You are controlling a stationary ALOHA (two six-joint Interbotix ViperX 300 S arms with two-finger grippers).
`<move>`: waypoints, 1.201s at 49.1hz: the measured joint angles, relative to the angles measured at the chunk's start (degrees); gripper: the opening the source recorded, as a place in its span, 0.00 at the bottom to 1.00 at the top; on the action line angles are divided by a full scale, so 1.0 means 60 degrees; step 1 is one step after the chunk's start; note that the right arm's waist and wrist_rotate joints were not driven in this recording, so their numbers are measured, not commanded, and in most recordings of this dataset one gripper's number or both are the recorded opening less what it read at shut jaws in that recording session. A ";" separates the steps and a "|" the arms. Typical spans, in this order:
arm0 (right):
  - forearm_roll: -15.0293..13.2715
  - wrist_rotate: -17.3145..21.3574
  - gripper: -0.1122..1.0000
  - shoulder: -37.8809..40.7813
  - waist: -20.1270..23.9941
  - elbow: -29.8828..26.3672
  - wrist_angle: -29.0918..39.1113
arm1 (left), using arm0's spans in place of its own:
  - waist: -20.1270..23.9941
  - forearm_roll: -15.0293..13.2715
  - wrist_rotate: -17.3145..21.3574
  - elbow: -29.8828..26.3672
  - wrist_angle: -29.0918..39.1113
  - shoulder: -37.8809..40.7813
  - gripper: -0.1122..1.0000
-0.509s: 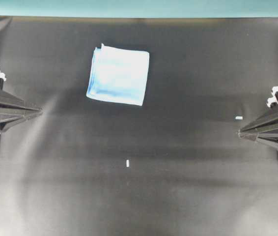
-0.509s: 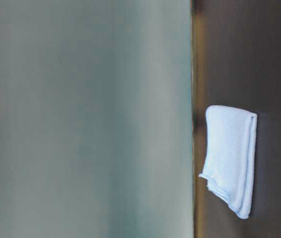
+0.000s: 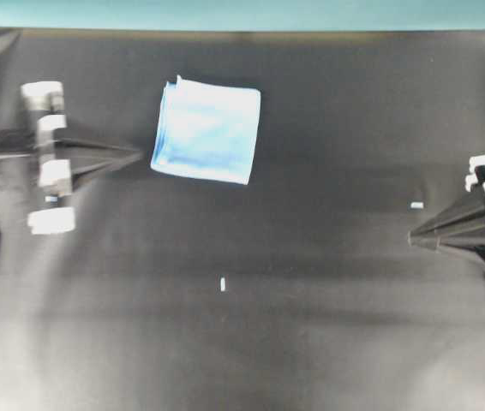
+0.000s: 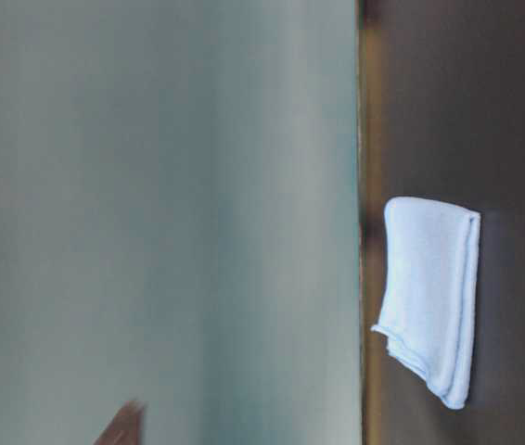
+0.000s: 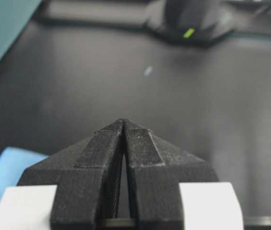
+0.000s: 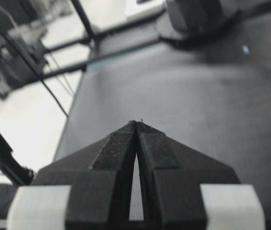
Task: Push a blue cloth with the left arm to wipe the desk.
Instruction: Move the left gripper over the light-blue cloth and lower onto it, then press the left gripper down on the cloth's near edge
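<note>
The blue cloth (image 3: 206,130) lies folded and flat on the black desk (image 3: 311,325), left of centre toward the far edge. It also shows in the table-level view (image 4: 429,297) and as a blue corner at the lower left of the left wrist view (image 5: 6,177). My left gripper (image 3: 138,155) is shut, its pointed tip just left of the cloth's lower left corner; whether it touches is unclear. In its own view the tips (image 5: 124,121) meet with nothing between them. My right gripper (image 3: 412,239) is shut and empty at the right edge, far from the cloth, its tips (image 6: 136,122) closed.
A teal strip (image 3: 242,13) runs along the desk's far edge. Small white tape marks sit at centre (image 3: 224,284) and right (image 3: 416,205). The opposite arm's base (image 5: 193,19) stands at the far end of the left wrist view.
The left arm has swung out from the left edge, rightward and toward the far side, bringing its shut tip up to the cloth. The right gripper shifted slightly. The cloth has not moved.
</note>
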 measured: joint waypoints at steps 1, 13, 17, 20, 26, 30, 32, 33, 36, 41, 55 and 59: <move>0.0000 0.0000 0.10 0.0000 0.0000 0.0000 0.0044 | 0.0029 0.0000 0.0000 -0.0103 0.0015 0.0176 0.10; 0.0000 0.0000 0.10 -0.0015 0.0000 0.0000 0.0337 | 0.0659 0.0015 0.0073 -0.1890 0.1260 0.2432 0.15; 0.0000 -0.0015 0.10 -0.0029 0.0000 0.0000 0.0381 | 0.0996 0.0015 0.0132 -0.2461 0.1963 0.3164 0.23; 0.0000 -0.0015 0.10 -0.0059 0.0000 0.0000 0.0410 | 0.1289 0.0000 0.0161 -0.2798 0.2373 0.3691 0.34; 0.0000 -0.0015 0.10 -0.0146 -0.0015 0.0000 0.0425 | 0.1904 0.0015 0.0220 -0.3413 0.2827 0.4731 0.67; 0.0015 -0.0015 0.10 -0.0264 -0.0015 0.0015 0.0439 | 0.2065 0.0015 0.0264 -0.3662 0.2915 0.5215 0.85; 0.0015 0.0000 0.10 -0.0308 0.0000 0.0000 0.0425 | 0.2080 0.0015 0.0337 -0.3779 0.2944 0.5391 0.89; 0.0000 -0.0015 0.10 -0.0308 0.0000 0.0000 0.0439 | 0.2080 0.0015 0.0381 -0.3823 0.2974 0.5479 0.90; 0.0015 0.0000 0.10 -0.0352 0.0000 0.0000 0.0439 | 0.2139 0.0015 0.0630 -0.3955 0.3091 0.5742 0.88; 0.0015 -0.0015 0.10 -0.0366 0.0000 0.0000 0.0439 | 0.2256 0.0029 0.1069 -0.4087 0.3223 0.6152 0.87; 0.0000 -0.0015 0.10 -0.0366 0.0000 0.0073 0.0439 | 0.2563 0.0029 0.1201 -0.4365 0.3223 0.7207 0.88; 0.0000 -0.0015 0.10 -0.0381 0.0000 0.0103 0.0439 | 0.2695 0.0015 0.1201 -0.4365 0.3223 0.7471 0.88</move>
